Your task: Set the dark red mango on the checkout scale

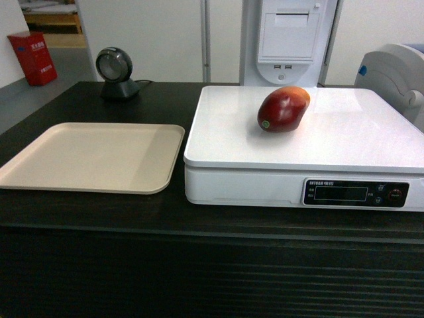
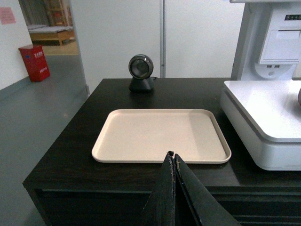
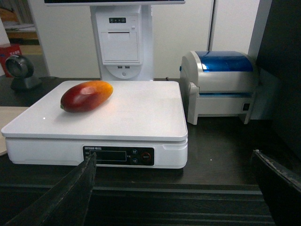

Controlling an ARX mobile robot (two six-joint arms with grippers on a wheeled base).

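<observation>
A dark checkout (image 1: 99, 212) counter fills my head view, white walls behind. The dark red mango (image 1: 283, 108) lies on the white scale (image 1: 331, 142), a beige tray (image 1: 93, 158) just left of it and a round scanner (image 1: 116, 71) farther back; neither pincer shows here. My left wrist view shows the left gripper (image 2: 172, 155) with fingers pressed together, holding nothing, at the tray's near edge; the mango is only a sliver at the right border. My right wrist view shows the right gripper (image 3: 174, 162) spread wide and empty, well short of the mango, its fingers cut off by the frame; a blue-lidded printer (image 3: 221, 84) stands right of the scale.
</observation>
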